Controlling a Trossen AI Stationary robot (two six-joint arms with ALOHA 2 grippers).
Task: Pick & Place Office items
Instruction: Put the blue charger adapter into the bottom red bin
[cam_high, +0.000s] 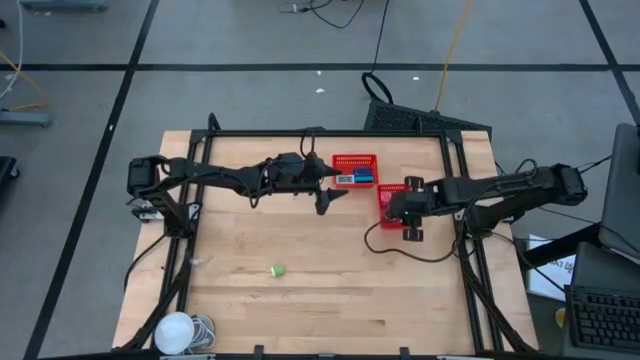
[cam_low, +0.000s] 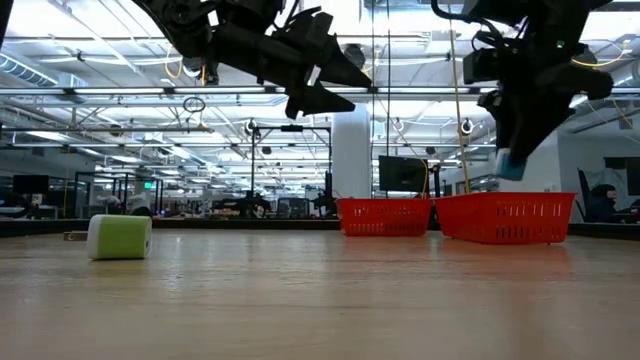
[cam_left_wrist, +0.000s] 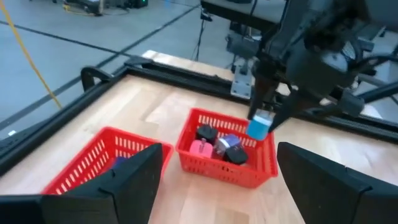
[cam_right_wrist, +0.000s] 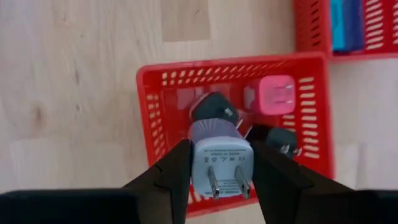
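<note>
Wooden tabletop carries a green piece lying alone toward its front left. Farther back, the left pincer hangs spread and empty just beside a red basket with blue items. Right of that, the right pincer pinches a white-and-blue plug adapter above a second basket containing pink and black pieces.

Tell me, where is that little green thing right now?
The green piece lies alone on the bare wooden table, toward its front and the left arm's side, far from both red baskets.
</note>
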